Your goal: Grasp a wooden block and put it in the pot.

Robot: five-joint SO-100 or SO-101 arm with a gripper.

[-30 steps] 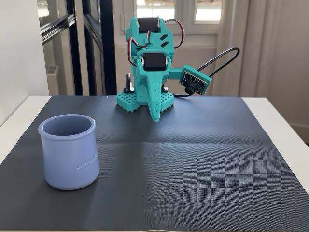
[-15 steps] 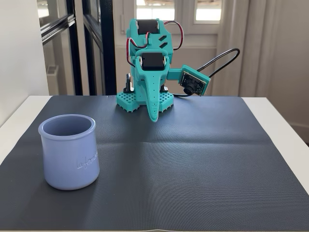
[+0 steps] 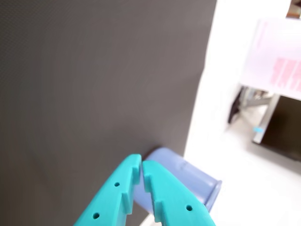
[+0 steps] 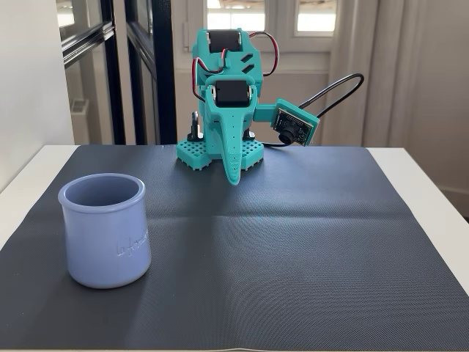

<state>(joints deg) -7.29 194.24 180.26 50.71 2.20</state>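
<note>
The lavender-blue pot stands upright at the front left of the mat in the fixed view, and part of its inside is visible. In the wrist view the pot shows at the bottom, just beyond my fingertips. My teal gripper is folded down in front of the arm's base at the back of the mat, far from the pot, tip pointing down close to the mat. In the wrist view the gripper has its jaws together with nothing between them. No wooden block shows in either view.
A dark grey mat covers a white table. The arm's base stands at the mat's back edge, with the wrist camera and its cable sticking out to the right in the fixed view. A white wall is at the left in that view.
</note>
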